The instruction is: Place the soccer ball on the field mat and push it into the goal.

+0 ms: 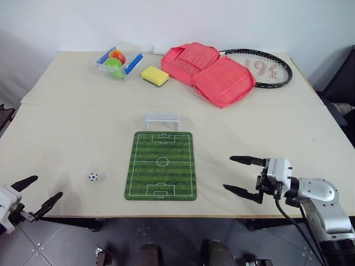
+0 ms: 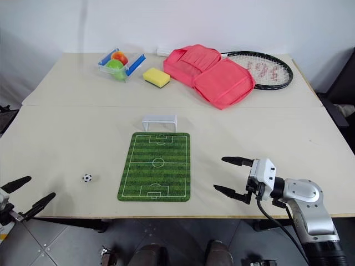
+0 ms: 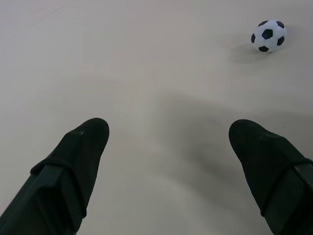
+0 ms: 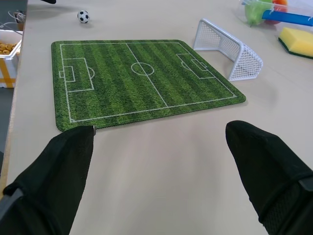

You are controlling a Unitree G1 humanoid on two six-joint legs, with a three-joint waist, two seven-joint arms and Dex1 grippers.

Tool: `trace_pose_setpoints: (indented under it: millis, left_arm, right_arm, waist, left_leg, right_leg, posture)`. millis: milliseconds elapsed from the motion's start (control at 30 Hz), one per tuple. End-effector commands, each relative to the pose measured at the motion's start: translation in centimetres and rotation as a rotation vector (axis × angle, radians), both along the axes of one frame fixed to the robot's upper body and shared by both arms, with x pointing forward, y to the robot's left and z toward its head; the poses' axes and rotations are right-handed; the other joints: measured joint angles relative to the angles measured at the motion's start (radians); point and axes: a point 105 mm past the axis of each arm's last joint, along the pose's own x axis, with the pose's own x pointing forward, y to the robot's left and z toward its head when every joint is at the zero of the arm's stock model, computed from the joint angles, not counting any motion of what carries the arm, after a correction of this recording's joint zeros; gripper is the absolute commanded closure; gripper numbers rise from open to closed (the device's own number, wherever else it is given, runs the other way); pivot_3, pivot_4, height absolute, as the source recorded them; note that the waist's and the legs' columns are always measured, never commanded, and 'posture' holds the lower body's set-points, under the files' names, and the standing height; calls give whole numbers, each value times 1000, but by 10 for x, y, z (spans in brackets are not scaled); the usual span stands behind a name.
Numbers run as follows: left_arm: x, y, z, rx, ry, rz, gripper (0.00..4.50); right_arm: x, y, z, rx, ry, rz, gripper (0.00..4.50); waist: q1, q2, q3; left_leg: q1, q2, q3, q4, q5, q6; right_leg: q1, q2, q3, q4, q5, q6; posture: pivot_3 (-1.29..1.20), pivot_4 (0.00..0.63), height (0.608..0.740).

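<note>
1. My left gripper point(image 1: 37, 193) hangs at the table's point(image 1: 72, 138) near edge with its fingers spread wide and nothing between them.
2. The soccer ball point(image 1: 93, 177) sits on the bare tabletop ahead of that gripper and off toward its right side, near but clear of the fingertips; I see it apart from both fingers in the left wrist view.
3. My right gripper point(image 1: 236, 174) is level over the table, pointing left, jaws wide apart and empty.
4. The field mat point(image 1: 161, 164) lies flat just beyond the right gripper's fingertips, between my two grippers; the ball rests off its left edge, not on it.
5. The goal point(image 1: 162, 121) stands upright at the mat's far end, touching or just beside that edge, mouth facing the pitch.
6. Well beyond both grippers sit a yellow sponge point(image 1: 155, 76), a pink bag point(image 1: 208, 72) and a racket point(image 1: 267, 66).
</note>
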Motion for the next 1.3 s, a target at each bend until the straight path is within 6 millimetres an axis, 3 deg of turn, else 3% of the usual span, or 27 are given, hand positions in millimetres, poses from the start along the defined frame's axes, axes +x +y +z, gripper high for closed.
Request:
trace_pose_setpoints:
  millis: [33, 200, 400, 500, 700, 933, 1133, 1300]
  left_arm:
    - [0, -1, 3, -12, -18, -6, 51]
    - [-7, 2, 3, -81, 27, -43, 51]
    - [-24, 8, 0, -122, 70, -123, 51]
    - [-24, 5, -3, -131, 79, -150, 51]
    - [-13, -18, -2, -186, 51, -229, 51]
    - [21, -57, 12, -316, 15, -318, 51]
    - [40, -72, -2, -349, 92, -328, 51]
    - [47, -73, -17, -357, 137, -315, 1290]
  right_arm:
    - [-4, -1, 8, 29, -16, 15, 0]
    - [-19, 14, 13, 63, 12, 152, 0]
    - [-41, 41, 50, 280, -16, 355, 0]
    - [-49, 48, 57, 326, -50, 428, 0]
    - [-48, 52, 51, 316, -99, 424, 0]
    - [-46, 47, 40, 289, -104, 367, 0]
    - [-44, 43, 36, 282, -112, 343, 0]
    - [-45, 40, 30, 278, -109, 313, 0]
  waist:
    - [0, 0, 0]
    - [0, 0, 0]
    - [-2, 0, 0]
    - [-1, 0, 0]
    - [3, -2, -1]
    - [2, -2, -1]
    - [-1, -2, -1]
    - [0, -2, -1]
  left_leg:
    - [0, 0, 0, 0, 0, 0]
    - [0, 0, 1, 0, 0, 0]
    - [-1, 2, 4, 0, -1, -1]
    - [-1, 3, 4, 0, -1, -1]
    - [-1, 3, 5, 1, -2, 0]
    - [-1, 3, 6, 1, -2, 0]
    - [0, 3, 9, 1, -2, 0]
    - [0, 3, 9, 1, -2, 0]
  right_leg:
    - [0, 0, 0, 0, 0, 0]
    - [-2, 0, 1, 1, 0, 0]
    - [-5, 2, 3, 1, 1, -1]
    - [-5, 2, 3, 1, 1, -1]
    - [-5, 2, 4, 2, 1, -1]
    - [-6, 3, 5, 3, 1, -1]
    - [-6, 3, 8, 3, 1, -1]
    - [-7, 3, 9, 4, 1, -1]
  posture:
    - [0, 150, 740]
    - [0, 150, 740]
    - [0, 150, 740]
    - [0, 150, 740]
    - [0, 150, 740]
    - [0, 150, 740]
    - [0, 150, 740]
    - [0, 150, 740]
